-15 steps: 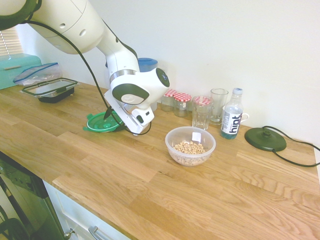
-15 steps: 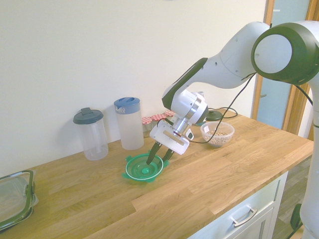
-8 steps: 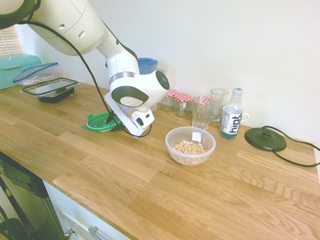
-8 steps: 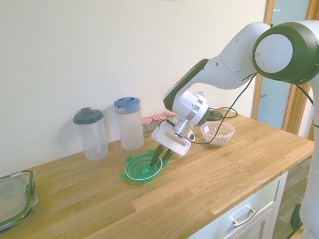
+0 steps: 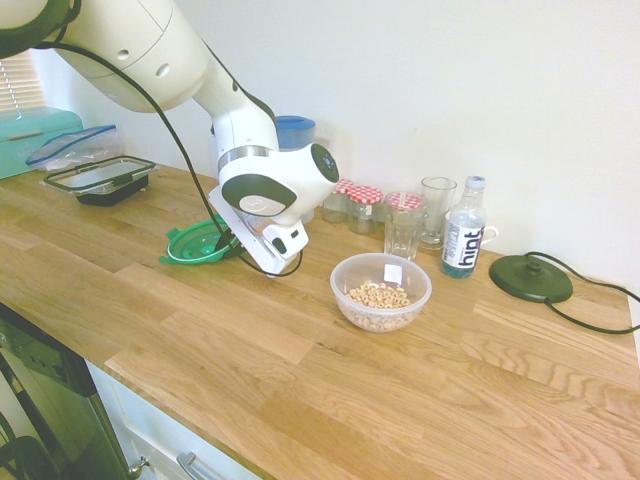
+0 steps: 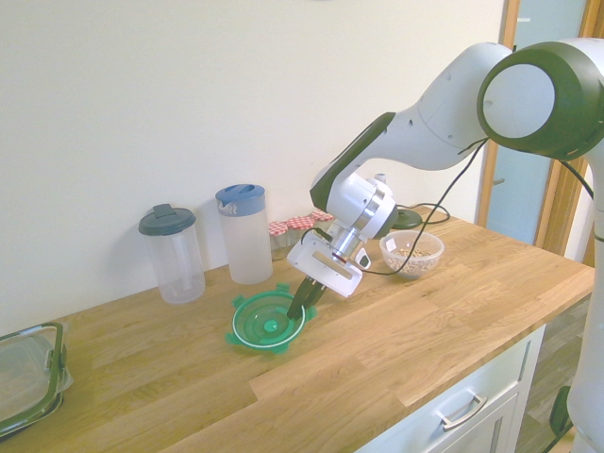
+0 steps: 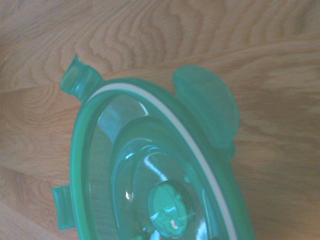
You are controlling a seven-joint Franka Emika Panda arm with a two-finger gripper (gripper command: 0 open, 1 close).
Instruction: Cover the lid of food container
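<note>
The gripper [image 6: 304,304] is seen just left of centre in the second exterior view, its dark fingers pinched on the near edge of the lid [image 6: 266,322]. The lid is held tilted, with the edge at the fingers raised and the far edge low toward the wooden counter [image 6: 396,349]; whether that far edge touches the wood cannot be told. In the first exterior view the lid [image 5: 198,243] appears at middle left, partly hidden behind the gripper [image 5: 232,240] and the white wrist.

In the wrist view the lid [image 7: 150,170] fills the lower middle of the frame, seen at close range. A white ring runs just inside its green rim, a raised round knob sits at its centre, and clip tabs stick out from the edge, one of them a large rounded flap at the upper right.

The food container [image 5: 381,291] stands near the centre of the first exterior view, open, with beige cereal pieces inside and a white label on its wall. It is placed well apart from the lid, to the right of the arm. In the second exterior view the container [image 6: 411,253] is found at middle right, behind the wrist.

Behind the container a row of red-checked jars [image 5: 364,207], two drinking glasses [image 5: 404,227] and a water bottle [image 5: 463,241] is lined up along the wall.
</note>
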